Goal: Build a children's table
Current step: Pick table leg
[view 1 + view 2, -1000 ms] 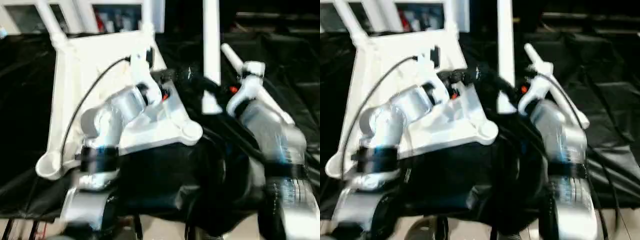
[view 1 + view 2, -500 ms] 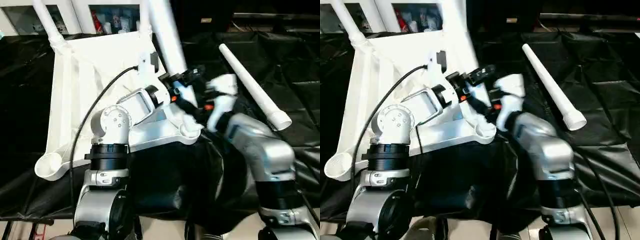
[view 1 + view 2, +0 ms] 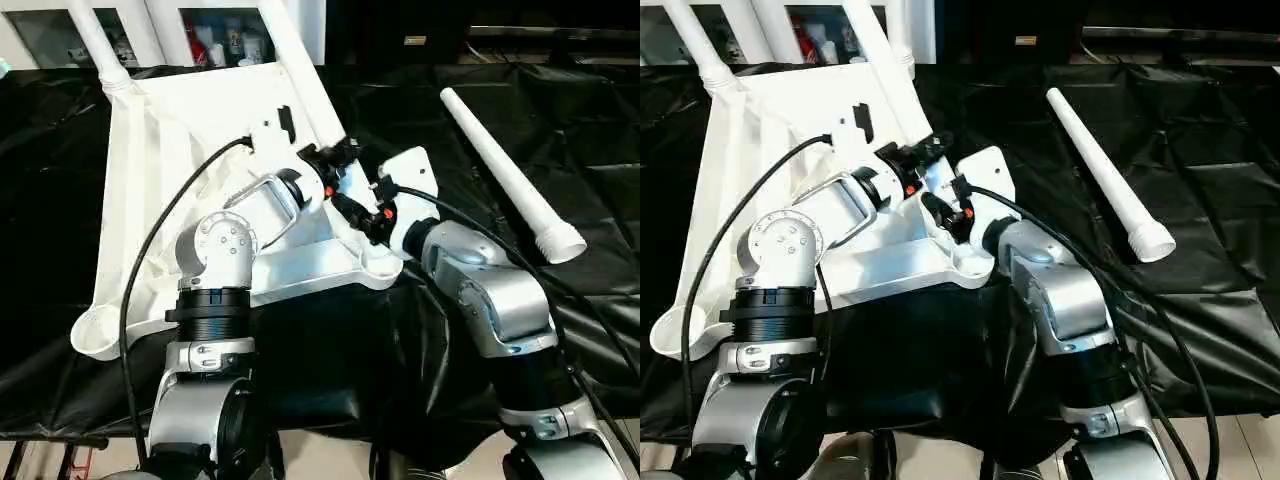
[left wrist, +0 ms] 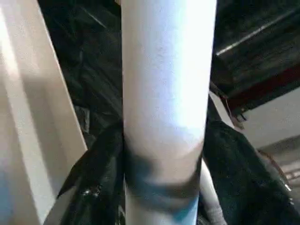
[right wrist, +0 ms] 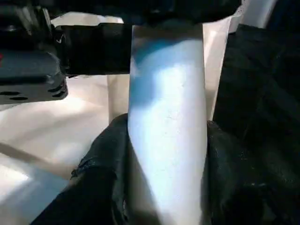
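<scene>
The children's table top (image 3: 190, 120) lies upside down on the black cloth, ribs up. One white leg (image 3: 92, 40) stands in its far left corner. Both grippers hold a second leg (image 3: 295, 60), which leans up and to the left from the near right corner socket (image 3: 380, 262). My left gripper (image 3: 338, 168) is shut on it higher up, black fingers (image 4: 101, 183) against both sides. My right gripper (image 3: 372, 212) is shut on the leg just above the socket, fingers (image 5: 101, 178) hugging the tube. A loose leg (image 3: 500, 165) lies on the cloth to the right.
An empty round socket (image 3: 95, 330) sticks out at the top's near left corner. My left arm's black cable (image 3: 160, 250) loops over the top. White cabinets (image 3: 160, 25) stand behind. Black cloth (image 3: 590, 130) covers the work surface as far as its front edge.
The held leg has swung from upright to leaning left, its base down at the near right socket. My right arm came in towards the left one. My left gripper has closed round the leg.
</scene>
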Motion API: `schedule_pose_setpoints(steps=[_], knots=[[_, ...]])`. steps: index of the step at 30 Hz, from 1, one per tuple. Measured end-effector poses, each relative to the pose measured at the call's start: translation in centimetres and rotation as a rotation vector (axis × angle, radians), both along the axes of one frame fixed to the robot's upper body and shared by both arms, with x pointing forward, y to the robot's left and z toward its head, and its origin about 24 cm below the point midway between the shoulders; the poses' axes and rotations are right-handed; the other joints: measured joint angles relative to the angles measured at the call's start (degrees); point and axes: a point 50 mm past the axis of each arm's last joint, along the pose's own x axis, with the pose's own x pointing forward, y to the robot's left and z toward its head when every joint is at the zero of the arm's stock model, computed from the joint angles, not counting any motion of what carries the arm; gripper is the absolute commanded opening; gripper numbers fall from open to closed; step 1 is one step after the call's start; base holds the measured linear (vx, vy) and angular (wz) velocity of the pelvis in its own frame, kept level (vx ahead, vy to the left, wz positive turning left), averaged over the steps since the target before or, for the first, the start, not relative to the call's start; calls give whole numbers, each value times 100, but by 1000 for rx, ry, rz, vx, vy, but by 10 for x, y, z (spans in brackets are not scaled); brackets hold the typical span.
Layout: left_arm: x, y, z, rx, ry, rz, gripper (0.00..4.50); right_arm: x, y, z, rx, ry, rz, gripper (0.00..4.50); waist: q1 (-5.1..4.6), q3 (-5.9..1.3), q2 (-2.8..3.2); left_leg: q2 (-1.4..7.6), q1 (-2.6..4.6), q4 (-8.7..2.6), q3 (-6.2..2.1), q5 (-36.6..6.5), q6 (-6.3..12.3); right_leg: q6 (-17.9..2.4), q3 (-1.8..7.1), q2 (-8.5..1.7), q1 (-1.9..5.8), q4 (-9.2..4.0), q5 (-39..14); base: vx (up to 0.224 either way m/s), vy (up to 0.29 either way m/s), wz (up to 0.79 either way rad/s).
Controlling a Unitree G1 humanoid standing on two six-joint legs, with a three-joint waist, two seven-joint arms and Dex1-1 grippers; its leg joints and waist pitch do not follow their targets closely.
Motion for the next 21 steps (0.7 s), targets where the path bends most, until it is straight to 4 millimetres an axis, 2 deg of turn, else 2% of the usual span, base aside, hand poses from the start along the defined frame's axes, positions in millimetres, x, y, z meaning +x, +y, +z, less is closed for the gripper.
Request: schedule_pose_setpoints(steps=[3, 7, 14, 16, 21], knots=[[1, 3, 0, -21, 5, 19, 238, 1, 3, 1, -4, -10, 3, 188, 0, -1, 2, 0, 0, 2, -1, 0, 0, 0, -1, 0, 0, 3, 0, 0, 0, 0], [1, 3, -1, -23, 12, 16, 199, 1, 2, 1, -17, -12, 1, 188, 14, -8, 9, 0, -2, 13, -3, 0, 1, -1, -1, 0, 3, 6, 1, 0, 0, 0], [1, 2, -1, -26, 7, 16, 193, 1, 2, 1, -20, -18, 7, 188, 12, -13, 16, 0, -1, 25, -7, 2, 4, 2, -1, 0, 7, 11, 13, 0, 0, 0], [1, 1, 0, -25, 0, 18, 193, 1, 3, 2, -10, -18, 11, 244, 12, -15, 19, 1, -1, 28, -7, 2, 5, 1, 0, 0, 8, 12, 15, 0, 0, 0], [0, -4, 2, -4, -46, -9, 191, 2, -5, 5, 93, 24, 18, 293, 25, -25, 17, 1, -2, 38, -8, 8, 14, 0, 1, -1, 12, 16, 20, 0, 0, 0]])
